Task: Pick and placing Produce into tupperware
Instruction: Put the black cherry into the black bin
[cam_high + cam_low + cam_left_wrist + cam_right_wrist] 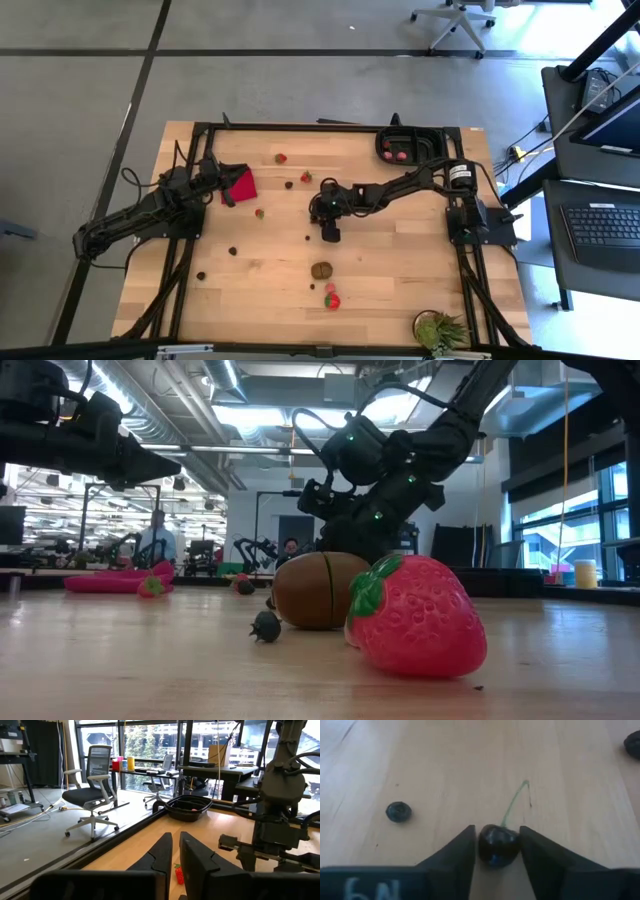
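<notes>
Mid-table, right gripper [497, 851] closing on a dark cherry [498, 845], left gripper [175, 857] pressed together, tupperware [189, 807] contents unclear.

Wooden table [400, 270], scattered produce [321, 269], black tupperware [384, 140], red cloth [241, 185], green plant [440, 330]

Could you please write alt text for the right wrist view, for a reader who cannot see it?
The right gripper is closing on a dark cherry with a thin green stem, just above the wooden table. A small dark berry lies on the wood nearby, and another dark piece shows at the picture's edge.
</notes>
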